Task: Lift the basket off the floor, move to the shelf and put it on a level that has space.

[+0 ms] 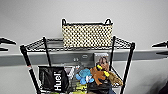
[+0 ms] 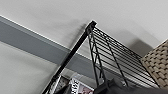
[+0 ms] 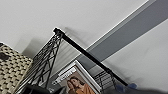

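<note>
Left end effector [image 1: 5, 44] and right end effector [image 1: 161, 48] spread wide, basket [image 1: 87, 34] on level [image 1: 50, 45], grey-banded wall [image 1: 20, 59].

Light was even and fairly bright, washing the pale wall [image 1: 82, 10] to a flat grey-white. All three views were soft and blocky, with fine detail smeared. The shelf [image 2: 75, 50] threw faint, diffuse shadows on the wall behind its posts in both wrist views. The basket [image 1: 87, 35] showed its weave only as blurred dots. No glare showed on the wire.
</note>
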You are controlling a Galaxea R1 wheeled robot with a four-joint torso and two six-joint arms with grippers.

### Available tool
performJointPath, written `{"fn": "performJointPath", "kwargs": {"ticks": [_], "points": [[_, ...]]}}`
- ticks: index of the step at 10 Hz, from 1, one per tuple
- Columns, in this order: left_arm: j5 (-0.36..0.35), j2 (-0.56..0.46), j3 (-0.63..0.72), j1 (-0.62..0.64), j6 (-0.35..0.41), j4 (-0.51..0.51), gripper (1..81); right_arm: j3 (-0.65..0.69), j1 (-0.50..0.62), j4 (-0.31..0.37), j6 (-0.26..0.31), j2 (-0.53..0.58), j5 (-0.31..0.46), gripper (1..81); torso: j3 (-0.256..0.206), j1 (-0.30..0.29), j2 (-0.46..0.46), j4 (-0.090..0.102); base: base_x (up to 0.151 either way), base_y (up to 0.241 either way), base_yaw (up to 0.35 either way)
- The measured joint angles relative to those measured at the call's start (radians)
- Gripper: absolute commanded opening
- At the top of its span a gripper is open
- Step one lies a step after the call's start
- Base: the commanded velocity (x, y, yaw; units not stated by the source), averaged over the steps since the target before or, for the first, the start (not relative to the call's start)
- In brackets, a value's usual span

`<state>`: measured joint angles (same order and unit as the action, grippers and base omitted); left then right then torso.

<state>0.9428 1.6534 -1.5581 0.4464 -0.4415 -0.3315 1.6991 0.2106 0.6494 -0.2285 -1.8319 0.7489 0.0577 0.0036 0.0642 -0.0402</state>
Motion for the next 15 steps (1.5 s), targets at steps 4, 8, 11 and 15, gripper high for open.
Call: {"fn": "performJointPath", "kwargs": {"ticks": [4,8,11,15], "points": [[-0.051,-0.044,0.000,-0.132,-0.001,0.045,81.1,0.044,-0.158,-0.036,0.001,0.000,-0.002,81.1,0.000,0.000,0.000,0.000,0.000,0.000,0.000],[-0.131,-0.069,-0.001,-0.291,0.000,0.053,81.1,0.055,-0.324,-0.045,0.005,-0.021,-0.022,81.1,0.000,0.000,0.000,0.000,0.000,0.000,0.000],[-0.238,-0.063,0.018,-0.476,0.002,0.054,81.1,0.056,-0.447,-0.047,0.009,-0.036,-0.053,81.1,0.000,0.000,0.000,0.000,0.000,0.000,0.000],[-0.399,-0.021,0.077,-0.716,0.003,0.053,81.1,0.056,-0.626,-0.047,0.028,-0.074,-0.140,81.1,0.000,0.000,0.000,0.000,0.000,0.000,0.000]]}}
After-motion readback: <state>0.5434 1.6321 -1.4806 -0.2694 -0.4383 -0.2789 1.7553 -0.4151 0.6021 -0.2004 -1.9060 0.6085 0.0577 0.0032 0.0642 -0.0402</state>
